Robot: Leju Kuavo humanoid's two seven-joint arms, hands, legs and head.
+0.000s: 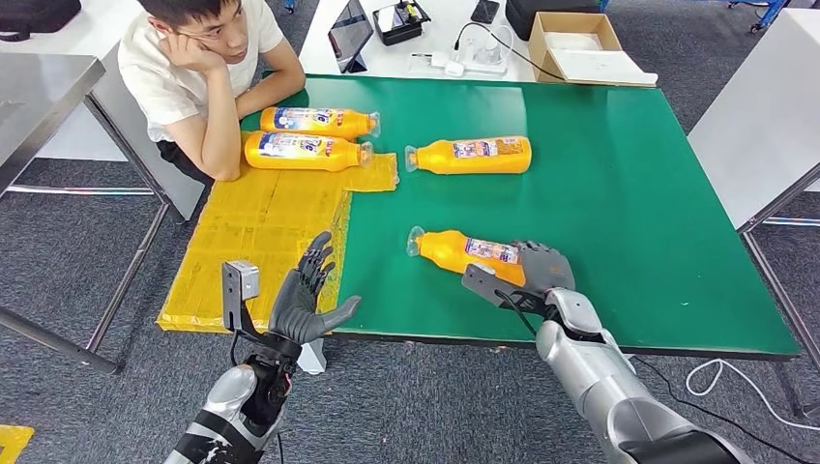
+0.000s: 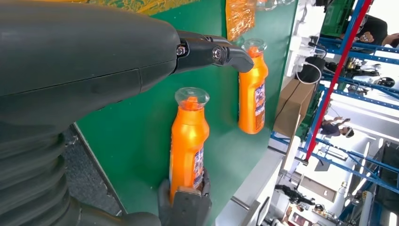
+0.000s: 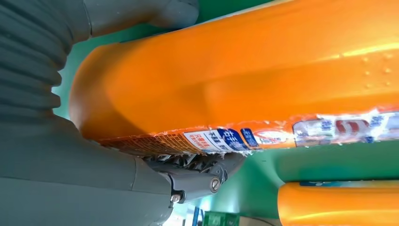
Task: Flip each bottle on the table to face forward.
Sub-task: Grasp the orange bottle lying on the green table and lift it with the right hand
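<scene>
Four orange bottles are laid on the green surface; the nearest bottle is grasped by the right hand. Left hand is held released, fingers spread. A seated person is leaned beside two bottles.

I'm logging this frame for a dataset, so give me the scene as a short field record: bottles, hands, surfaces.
bottles: four orange, all lying on their sides
held bottle: nearest the robot, on the green table
right hand: grips the held bottle's base end
left hand: holds nothing, fingers apart, raised near the table's front edge
middle bottle: alone on green
far pair: side by side by a person's arm
yellow mat: table's left part
</scene>
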